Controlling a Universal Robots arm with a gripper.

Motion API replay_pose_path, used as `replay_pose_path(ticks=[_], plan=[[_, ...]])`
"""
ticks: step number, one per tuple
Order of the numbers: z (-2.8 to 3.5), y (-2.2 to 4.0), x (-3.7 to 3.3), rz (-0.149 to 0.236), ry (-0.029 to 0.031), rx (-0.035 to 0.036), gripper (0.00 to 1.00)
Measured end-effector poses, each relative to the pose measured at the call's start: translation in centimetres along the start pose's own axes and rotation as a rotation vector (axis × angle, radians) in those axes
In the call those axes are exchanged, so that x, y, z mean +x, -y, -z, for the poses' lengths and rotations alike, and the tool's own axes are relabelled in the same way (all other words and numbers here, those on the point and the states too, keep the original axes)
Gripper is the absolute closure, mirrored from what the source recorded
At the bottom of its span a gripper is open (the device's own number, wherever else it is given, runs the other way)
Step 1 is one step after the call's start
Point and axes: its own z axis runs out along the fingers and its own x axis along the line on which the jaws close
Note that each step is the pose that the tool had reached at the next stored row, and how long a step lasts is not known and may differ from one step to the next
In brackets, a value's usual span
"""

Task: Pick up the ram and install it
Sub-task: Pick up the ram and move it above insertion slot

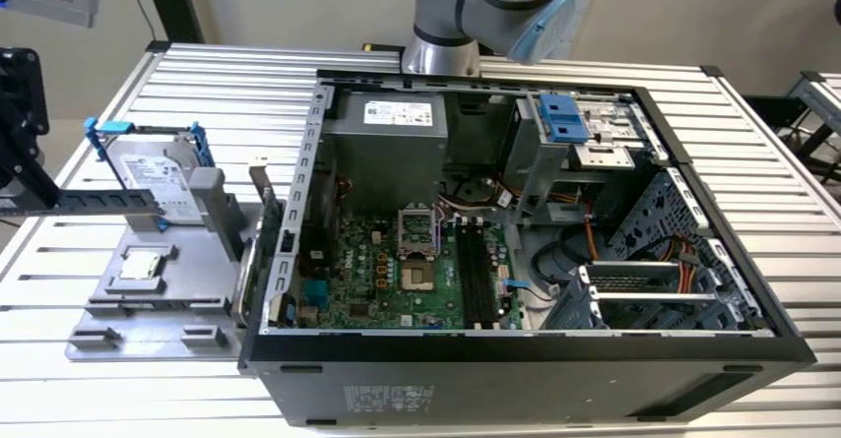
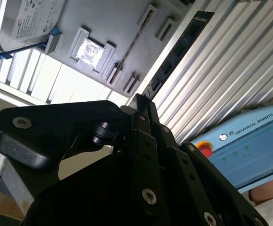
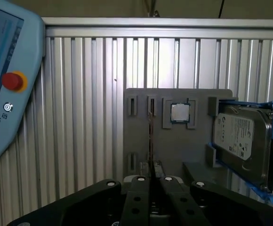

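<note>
The ram (image 1: 112, 200) is a long dark stick held level above the grey fixture (image 1: 197, 305), on the exterior view's left. My gripper (image 1: 50, 200) is shut on one end of it. In the first wrist view the ram is edge-on, a thin line (image 3: 150, 141) (image 2: 127, 52) running out from the closed fingertips (image 3: 143, 180) (image 2: 143, 104) over the fixture's slots; in the second its broad face shows, beside the slots. The open computer case (image 1: 526, 359) lies on the exterior view's right, and the motherboard's long black memory slots (image 1: 476, 271) are bare.
On the fixture are a small square silver processor (image 1: 142, 264) (image 3: 180, 113) and a silver hard drive in a blue frame (image 1: 152, 177) (image 3: 242, 139). A light blue teach pendant with a red button (image 3: 4, 80) (image 2: 249, 146) lies on the ribbed metal table (image 1: 79, 389).
</note>
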Motion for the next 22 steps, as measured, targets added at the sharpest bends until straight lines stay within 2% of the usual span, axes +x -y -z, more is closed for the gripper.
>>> replay_pose_path(ticks=[8, 9, 11, 12, 16, 22], plan=[[0.02, 0.0, 0.0, 0.0, 0.0001, 0.0, 1.0], [0.04, 0.01, 0.0, 0.0, -0.0002, -0.0057, 1.0], [0.04, 0.0, 0.0, 0.0, -0.0001, -0.023, 1.0], [0.03, -0.01, 0.0, 0.0, 0.0001, -0.029, 1.0], [0.03, 0.01, 0.0, 0.0, 0.0001, -0.0319, 1.0], [0.03, 0.39, 0.0, 0.0, 0.0, -0.0321, 1.0]])
